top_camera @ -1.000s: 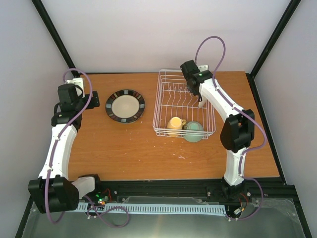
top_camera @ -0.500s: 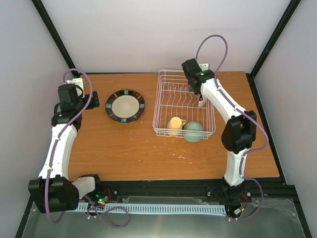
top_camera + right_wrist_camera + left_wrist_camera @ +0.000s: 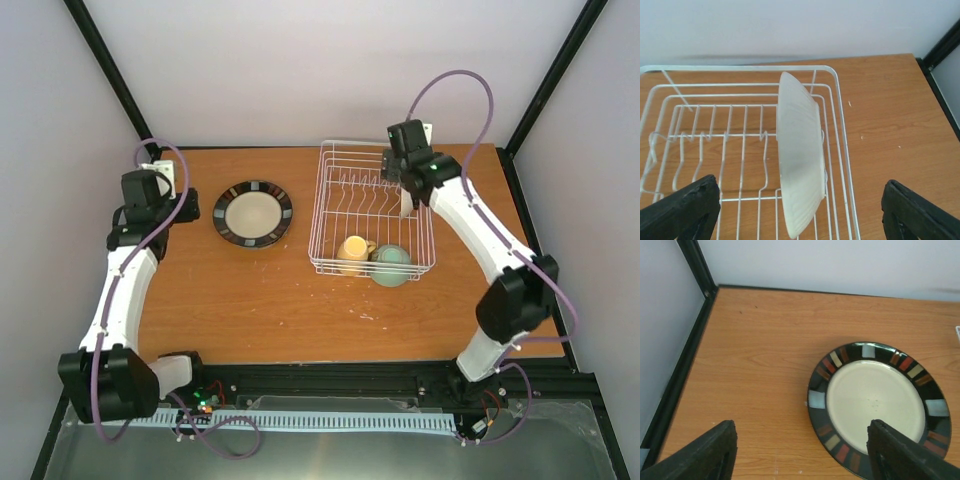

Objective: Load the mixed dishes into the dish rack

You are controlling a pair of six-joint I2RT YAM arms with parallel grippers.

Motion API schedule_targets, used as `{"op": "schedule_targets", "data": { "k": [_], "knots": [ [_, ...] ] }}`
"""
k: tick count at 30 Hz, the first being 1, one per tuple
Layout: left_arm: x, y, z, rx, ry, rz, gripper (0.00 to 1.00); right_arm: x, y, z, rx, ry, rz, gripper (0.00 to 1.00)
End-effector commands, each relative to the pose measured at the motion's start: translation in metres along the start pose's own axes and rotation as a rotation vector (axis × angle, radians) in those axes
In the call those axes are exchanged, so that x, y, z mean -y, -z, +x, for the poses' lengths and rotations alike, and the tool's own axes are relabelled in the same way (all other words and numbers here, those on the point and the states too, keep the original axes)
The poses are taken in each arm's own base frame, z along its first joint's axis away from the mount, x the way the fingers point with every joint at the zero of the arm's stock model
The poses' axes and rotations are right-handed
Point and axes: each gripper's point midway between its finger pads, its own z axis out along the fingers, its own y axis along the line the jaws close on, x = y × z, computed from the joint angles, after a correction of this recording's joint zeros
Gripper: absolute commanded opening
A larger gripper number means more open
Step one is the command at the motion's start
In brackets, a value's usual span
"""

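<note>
From above, the white wire dish rack [image 3: 372, 215] sits on the right half of the wooden desk [image 3: 270, 300]. Its near end holds a yellow mug [image 3: 352, 250] with a pale green bowl [image 3: 391, 262] touching it on the right. That overhead view gives only a thin pale sliver of the white plate [image 3: 800, 155] beside the right arm. The right wrist camera shows it fully: it stands on edge between the upright prongs near the rack's right wall, leans slightly, and its matte surface carries faint ribbing that may be a petal pattern, though the glare makes that hard to judge. The same camera shows the right claw [image 3: 802, 210] spread wide with nothing in it, its dark fingers at the two lower corners of the frame, well apart from the plate. It does not show the mug or bowl. The rack's wires are thin, glossy and rounded at the corners, with a row of bent prongs along the floor. The cream plate with dark rim [image 3: 879, 402] lies flat on the desk to the left of the rack, well apart from it. The left wrist camera picks out its glossy black band set with red, tan and pale blue blocks. The left claw [image 3: 802, 450] is also wide and empty, with one finger over bare wood and the other over the plate's near edge.
</note>
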Motion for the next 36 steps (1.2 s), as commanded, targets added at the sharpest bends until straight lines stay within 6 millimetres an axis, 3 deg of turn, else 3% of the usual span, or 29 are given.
{"op": "schedule_targets", "data": {
  "k": [1,4,10,15,22,36],
  "knots": [
    [0.015,-0.021,0.033,-0.134,0.01,0.089,0.59,-0.003,0.049,-0.039,0.221,-0.074,-0.174,0.86],
    [0.02,-0.032,0.051,-0.205,0.033,0.127,0.41,-0.003,0.089,-0.052,0.352,-0.087,-0.304,0.86],
    [0.046,-0.042,0.074,-0.295,0.107,0.319,0.34,0.005,0.129,-0.06,0.464,-0.06,-0.38,0.86],
    [0.047,-0.058,0.095,-0.381,0.138,0.329,0.35,0.006,0.134,-0.056,0.464,-0.015,-0.384,0.86],
    [0.039,-0.08,0.109,-0.433,0.136,0.285,0.35,0.0,0.133,-0.05,0.455,-0.006,-0.417,0.86],
    [0.025,-0.117,0.092,-0.438,0.105,0.231,0.34,-0.003,0.128,-0.048,0.451,0.035,-0.413,0.86]
  ]
}}
